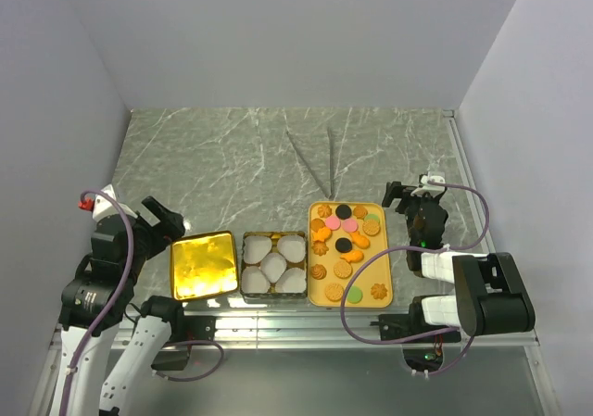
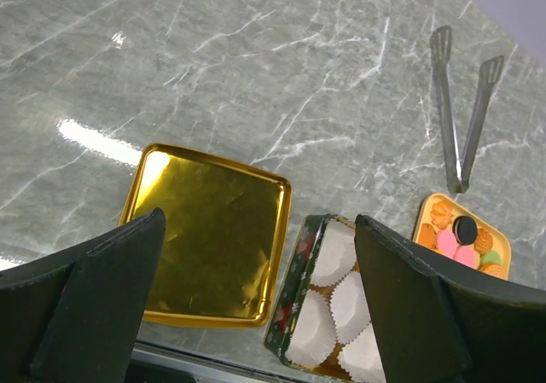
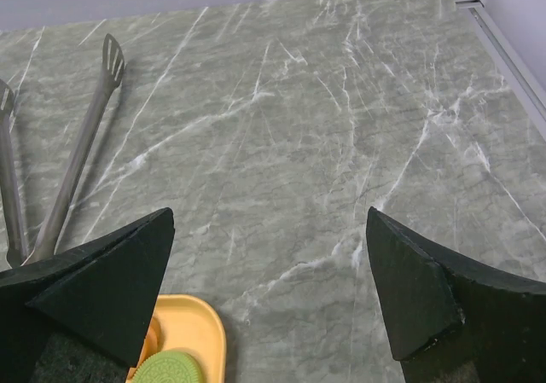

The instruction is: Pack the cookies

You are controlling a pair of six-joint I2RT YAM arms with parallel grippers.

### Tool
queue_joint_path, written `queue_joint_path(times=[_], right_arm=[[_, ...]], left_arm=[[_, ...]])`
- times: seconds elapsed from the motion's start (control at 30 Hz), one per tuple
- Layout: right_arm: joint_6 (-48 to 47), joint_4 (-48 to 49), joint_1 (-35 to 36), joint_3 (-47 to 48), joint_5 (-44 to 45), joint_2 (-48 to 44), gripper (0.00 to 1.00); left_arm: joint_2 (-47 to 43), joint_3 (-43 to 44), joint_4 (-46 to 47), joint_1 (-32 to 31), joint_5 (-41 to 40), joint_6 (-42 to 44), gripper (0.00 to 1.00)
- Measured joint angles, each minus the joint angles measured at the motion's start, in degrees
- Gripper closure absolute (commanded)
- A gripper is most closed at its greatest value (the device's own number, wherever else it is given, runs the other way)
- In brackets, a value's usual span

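The table [image 1: 232,157] is a grey-green marble-look slab, polished enough to throw back glare, veined with thin white lines. Plain pale walls [image 1: 278,36] box it in on three sides.

Far back lie metal tongs [image 2: 444,101], slim and slotted at the tips, their two arms splayed in a V with the joined end toward the tray.

Three flat things sit in a row along the near edge. On the left is a square gold lid [image 1: 204,266], mirror-bright with rounded corners. Just beside it stands a dark-sided tin [image 1: 244,264] filled with fluted white paper cups [image 1: 274,265]. On the right is a yellow-orange rectangular tray [image 1: 369,270].

The cookies [image 1: 345,246] are all on that tray, spread in a single layer: small rounds and flower shapes in golden brown, orange, pink, green and black.

The left gripper [image 2: 260,221] hangs by the lid's far left corner, its dark fingers spread wide and holding nothing. The right gripper [image 3: 269,217] hovers past the tray's far right corner, likewise spread and bare.
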Motion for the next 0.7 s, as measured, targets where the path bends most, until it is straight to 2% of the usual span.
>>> queue_joint_path(times=[0.23, 0.6, 0.7], right_arm=[[0.00, 0.00, 0.00, 0.00, 0.00, 0.00, 0.00], [0.31, -0.44, 0.00, 0.39, 1.05, -0.22, 0.00], [1.55, -6.54, 0.02, 1.75, 4.22, -3.58, 0.00]], left_arm=[[0.02, 0.00, -1.51, -0.04, -1.20, -0.22, 0.01], [1.20, -1.66, -0.72, -0.24, 1.38, 0.55, 0.00], [1.20, -1.73, -0.70, -0.66, 1.38, 0.48, 0.00]])
